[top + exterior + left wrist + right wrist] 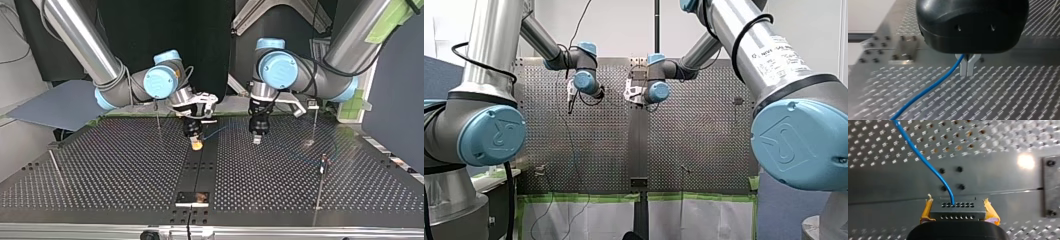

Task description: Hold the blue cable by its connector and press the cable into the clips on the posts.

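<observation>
Right wrist view: yellow pads [990,213] clamp perforated connector [958,211]; metal fingers [963,67] (left) pinch cable [930,87].

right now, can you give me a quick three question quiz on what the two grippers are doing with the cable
1. True or false: my right gripper is shut on the grey connector.
2. Pick one. My left gripper is shut on: A the blue cable, B the connector, C nothing.
3. Fill in: in the right wrist view, the pads pressing on the connector are ____ in colour.
Key: 1 true; 2 A; 3 yellow.
</observation>
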You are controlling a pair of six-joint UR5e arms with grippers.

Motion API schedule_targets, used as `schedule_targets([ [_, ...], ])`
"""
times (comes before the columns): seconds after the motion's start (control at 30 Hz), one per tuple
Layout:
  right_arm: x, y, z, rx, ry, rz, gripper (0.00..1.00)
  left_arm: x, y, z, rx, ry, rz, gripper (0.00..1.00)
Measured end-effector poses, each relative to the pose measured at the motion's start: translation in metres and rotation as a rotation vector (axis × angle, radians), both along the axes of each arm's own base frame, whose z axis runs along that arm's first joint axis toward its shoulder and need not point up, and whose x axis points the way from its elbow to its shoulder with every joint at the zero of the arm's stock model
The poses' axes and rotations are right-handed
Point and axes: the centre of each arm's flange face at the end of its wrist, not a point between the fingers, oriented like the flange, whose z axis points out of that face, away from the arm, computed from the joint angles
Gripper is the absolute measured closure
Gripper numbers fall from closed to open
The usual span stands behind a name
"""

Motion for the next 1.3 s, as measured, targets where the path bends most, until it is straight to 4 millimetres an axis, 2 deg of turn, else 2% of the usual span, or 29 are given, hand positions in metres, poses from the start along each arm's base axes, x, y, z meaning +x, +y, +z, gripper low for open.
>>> schedule_targets([
  [0.13,-0.005,0.004,-0.015,0.008,0.031,-0.01,1.0,-0.009,-0.01,-0.017,-0.001,0.006,-0.014,1.0],
  [0.33,-0.012,0.01,-0.035,0.015,0.044,-0.015,1.0,-0.02,-0.013,-0.037,-0.005,0.01,-0.022,1.0],
  [0.77,-0.029,0.02,-0.08,0.028,0.052,-0.041,1.0,-0.041,-0.026,-0.105,-0.001,0.07,-0.057,1.0],
  [1.0,-0.036,0.028,-0.132,0.062,0.085,-0.05,1.0,-0.05,-0.038,-0.138,-0.023,0.095,-0.079,1.0],
  [1.3,-0.055,0.043,-0.207,0.121,0.136,-0.066,1.0,-0.056,-0.04,-0.161,-0.035,0.077,-0.065,1.0],
])
